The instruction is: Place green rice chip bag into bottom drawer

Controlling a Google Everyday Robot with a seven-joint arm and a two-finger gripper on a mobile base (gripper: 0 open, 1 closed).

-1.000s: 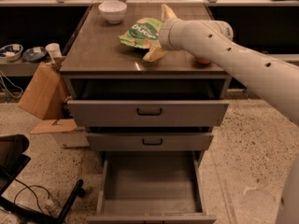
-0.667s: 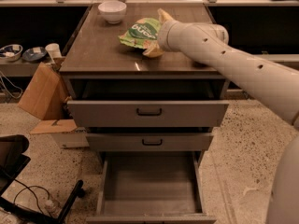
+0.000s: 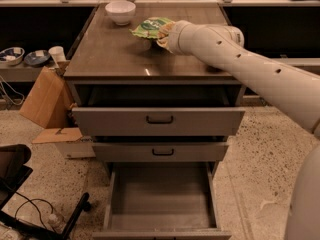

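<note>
While the white arm [image 3: 260, 69] reaches in from the right across the bench [image 3: 125, 59], its gripper [image 3: 164, 32] sits over the far middle of the bench top. The pale yellowish fingers [image 3: 162, 30] are closed narrowly on the right end of the green rice chip bag [image 3: 149, 27]. The bag is at the far part of the bench, just right of a white bowl [image 3: 120, 11] and apart from it. It seems to be held a little off the surface, with a dark shadow under it.

The bag's long axis runs left to right across the bench. Its free end points left toward the bowl, and its held end points right into the gripper. Its broad face is turned up and slightly toward the near side. The pouch is crinkled and bright green, with a darker green round patch in the middle carrying pale marks too small to read. There is a hint of orange at the edge by the fingers.

Below the bench top, the top drawer [image 3: 159, 120] and the middle drawer [image 3: 162, 152] each stand part way out, each with a black handle. The bottom drawer [image 3: 160, 232] is pulled out farthest toward the near side, showing a wide plain grey interior.

A cardboard box [image 3: 42, 96] leans on the floor to the left of the cabinet.
</note>
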